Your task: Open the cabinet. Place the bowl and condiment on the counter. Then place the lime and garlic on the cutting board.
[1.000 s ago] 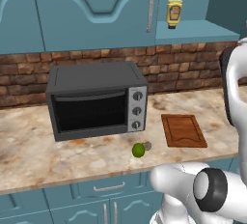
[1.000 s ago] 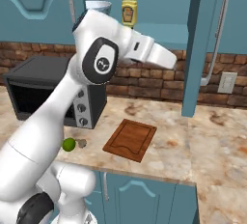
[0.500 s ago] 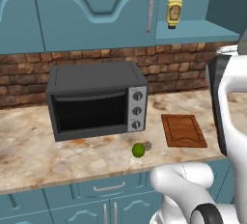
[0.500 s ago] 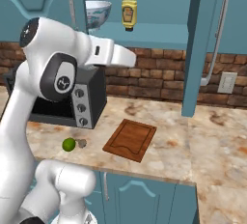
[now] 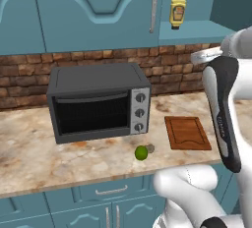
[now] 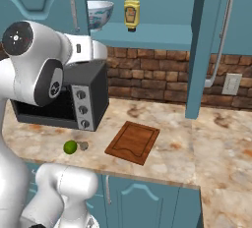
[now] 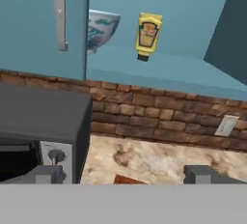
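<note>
Open, empty gripper (image 7: 123, 174); bowl (image 7: 100, 27) half hidden behind the cabinet door (image 7: 43, 25), garlic (image 5: 150, 148) barely visible beside the lime (image 5: 141, 153)

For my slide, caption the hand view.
Open gripper faces the open cabinet shelf holding bowl and condiment bottle.

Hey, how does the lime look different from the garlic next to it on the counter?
The lime is bright green, the garlic pale grey. The lime is clearly bigger than the garlic. The lime lies nearer the counter's front edge, the garlic just behind it toward the cutting board. Both are roundish and still off the board.
</note>
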